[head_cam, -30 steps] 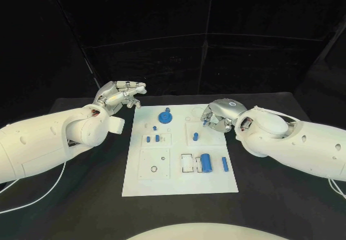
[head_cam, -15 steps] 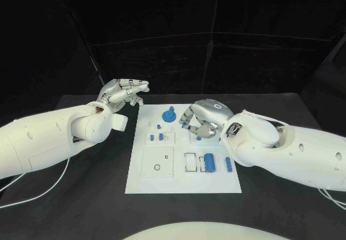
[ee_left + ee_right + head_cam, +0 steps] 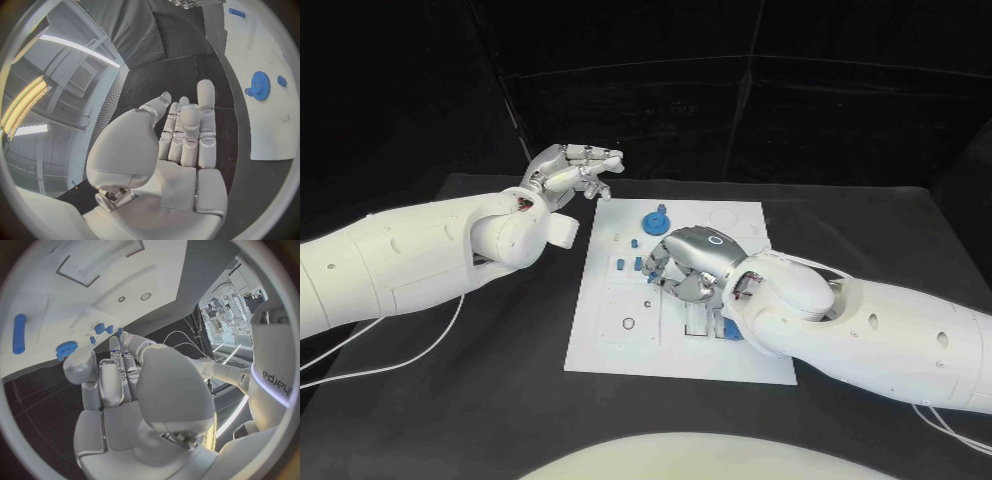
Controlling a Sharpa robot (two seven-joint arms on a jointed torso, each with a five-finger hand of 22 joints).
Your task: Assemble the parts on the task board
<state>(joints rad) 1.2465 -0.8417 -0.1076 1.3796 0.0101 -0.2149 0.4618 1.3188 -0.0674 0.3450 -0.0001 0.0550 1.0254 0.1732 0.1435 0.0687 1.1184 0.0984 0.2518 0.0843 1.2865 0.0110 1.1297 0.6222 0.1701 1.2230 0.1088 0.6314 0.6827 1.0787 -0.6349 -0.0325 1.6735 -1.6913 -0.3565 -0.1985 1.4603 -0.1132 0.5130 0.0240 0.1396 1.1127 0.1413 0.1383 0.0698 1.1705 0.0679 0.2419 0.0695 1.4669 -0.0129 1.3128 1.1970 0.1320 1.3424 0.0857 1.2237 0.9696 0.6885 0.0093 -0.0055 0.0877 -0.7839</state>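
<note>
On a black table [image 3: 459,400], a white task board [image 3: 625,345] is lying lengthwise in front of the robot, with small blue parts resting on it. Near the board's far end, a blue gear [image 3: 655,221] is lying flat; in the left wrist view the same gear [image 3: 259,85] is showing beside a smaller blue piece [image 3: 282,81]. A few small blue pegs [image 3: 629,264] are standing near the middle of the board, toward its left side.

The right hand [image 3: 691,262] is hovering over the centre of the board, palm down, with its fingers curling downward toward the surface. In the right wrist view its fingers [image 3: 116,360] are lying close together and a small blue part is held at the fingertips. A blue cylinder [image 3: 19,333] is lying flat on the board, apart from that hand.

The left hand [image 3: 574,170] is raised beyond the board's far left corner, off the board. Its fingers [image 3: 189,130] are stretching out nearly straight, side by side, grasping nothing.
</note>
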